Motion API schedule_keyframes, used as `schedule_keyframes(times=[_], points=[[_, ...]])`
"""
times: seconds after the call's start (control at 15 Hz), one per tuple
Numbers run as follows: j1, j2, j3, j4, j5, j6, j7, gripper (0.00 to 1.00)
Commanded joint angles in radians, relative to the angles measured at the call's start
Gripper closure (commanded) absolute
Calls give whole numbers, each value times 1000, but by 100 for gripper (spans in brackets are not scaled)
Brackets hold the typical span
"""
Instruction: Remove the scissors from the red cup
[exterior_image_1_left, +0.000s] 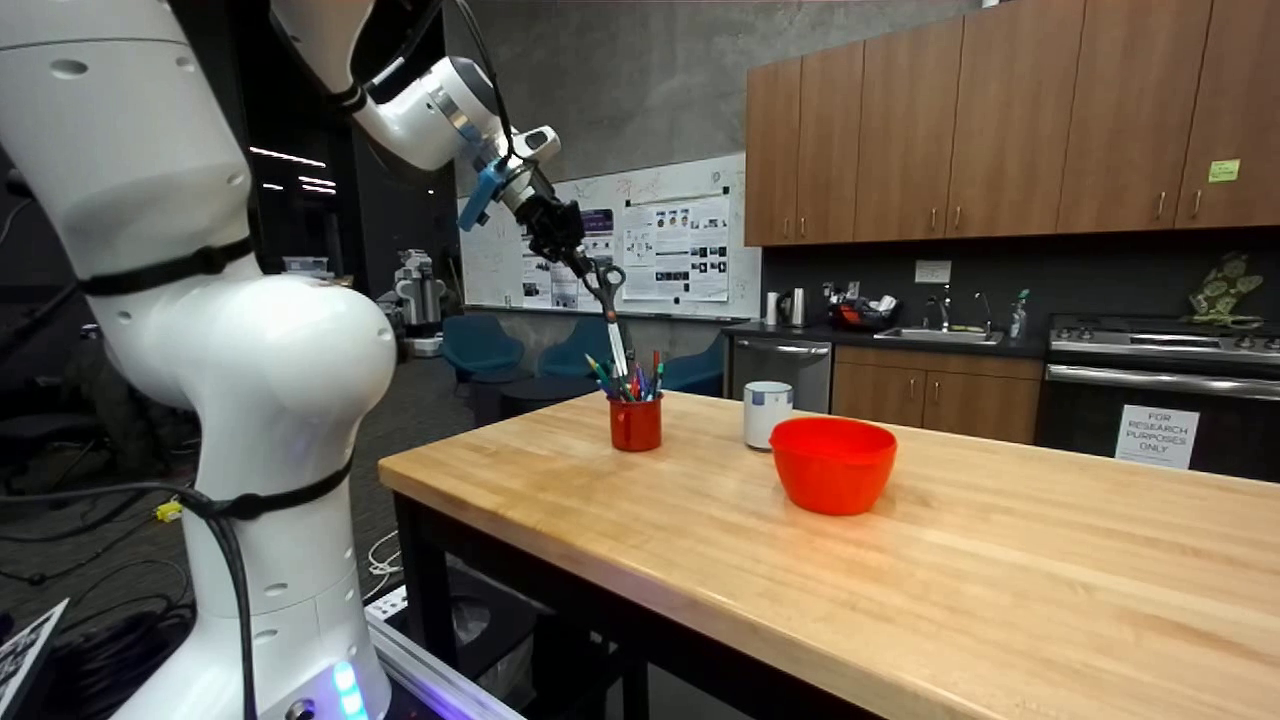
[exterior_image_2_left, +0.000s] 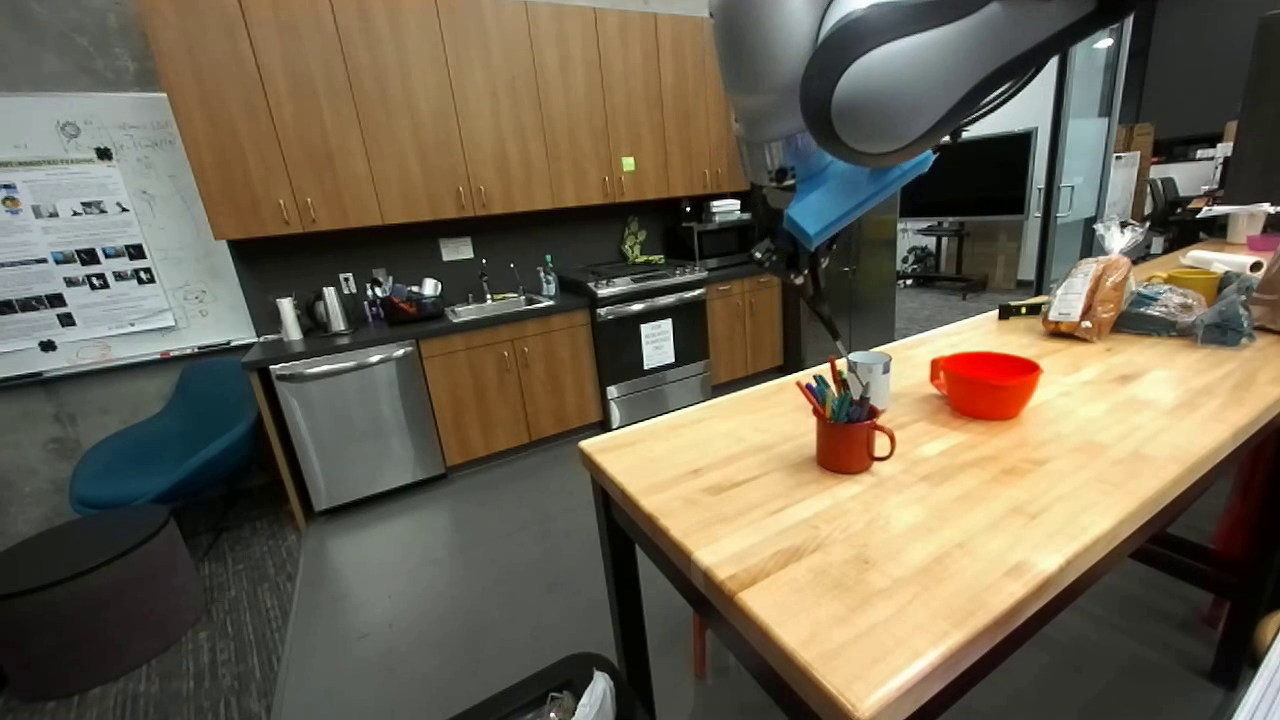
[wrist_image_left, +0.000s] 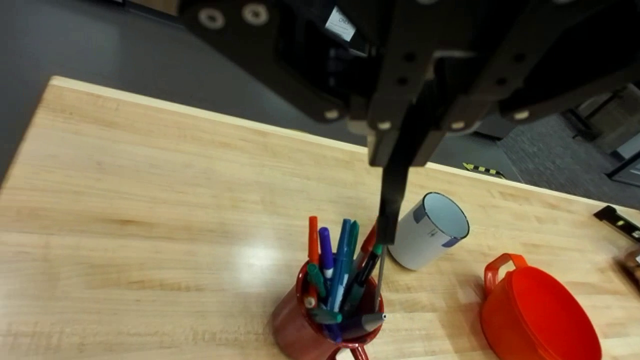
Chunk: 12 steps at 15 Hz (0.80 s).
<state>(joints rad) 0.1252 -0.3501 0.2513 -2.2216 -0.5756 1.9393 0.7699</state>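
The red cup (exterior_image_1_left: 636, 427) stands upright on the table and is full of pens and markers. It also shows in an exterior view (exterior_image_2_left: 845, 450) and at the bottom of the wrist view (wrist_image_left: 296, 325). My gripper (wrist_image_left: 402, 155) is above the cup, its fingers closed on the handle end of the dark scissors (wrist_image_left: 392, 200). The scissors (exterior_image_1_left: 616, 345) hang point down, slightly tilted, with the handle loops well above the pens. A thin blade (wrist_image_left: 381, 275) reaches down to the cup's mouth at its right side. The blade tips are hidden among the pens.
A white mug (exterior_image_1_left: 768, 415) stands close beside the red cup. The wide red bowl (exterior_image_1_left: 835, 465) is beyond it. A bread bag (exterior_image_2_left: 1090, 295) and other bags lie at the table's far end. The table edge (wrist_image_left: 200, 112) runs behind the cup.
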Motion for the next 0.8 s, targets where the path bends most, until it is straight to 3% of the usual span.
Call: schedule_keyframes(times=[0.0,0.4,0.73], points=[[25,-61,37,-5,43,-18,-48,97],[68,-62,114,17,106,-18,-78,97],[97,-16,115,14,251,-11,-181,97]])
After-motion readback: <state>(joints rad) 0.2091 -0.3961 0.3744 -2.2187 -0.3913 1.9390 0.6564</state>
